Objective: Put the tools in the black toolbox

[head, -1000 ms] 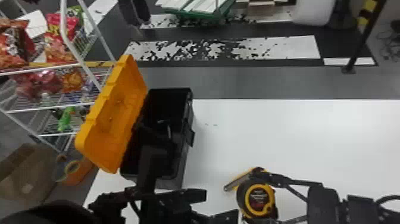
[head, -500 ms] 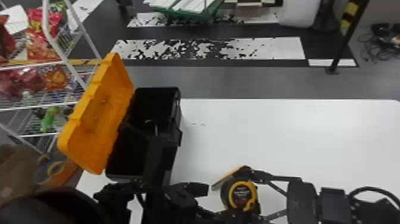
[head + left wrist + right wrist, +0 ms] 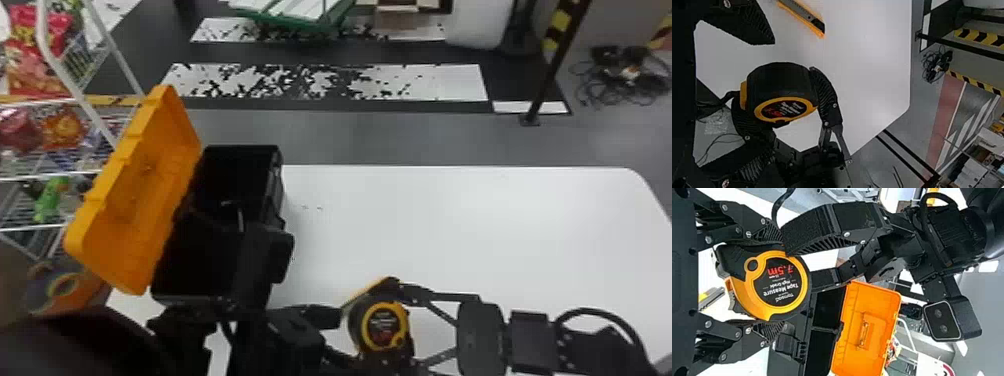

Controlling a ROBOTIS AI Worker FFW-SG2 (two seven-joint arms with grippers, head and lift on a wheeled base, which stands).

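Red-printed tape measure (image 3: 777, 283) in right pincer (image 3: 386, 322)

snack bags (image 3: 62, 129) on wire shelves (image 3: 30, 177)

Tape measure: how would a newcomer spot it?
On the white table stands the black toolbox with its orange lid open. To its right, nearer the robot, the right arm's fingers hold the tape measure: a chunky black case, its round face ringed in yellow, unlike the slim, straight knife beyond it.
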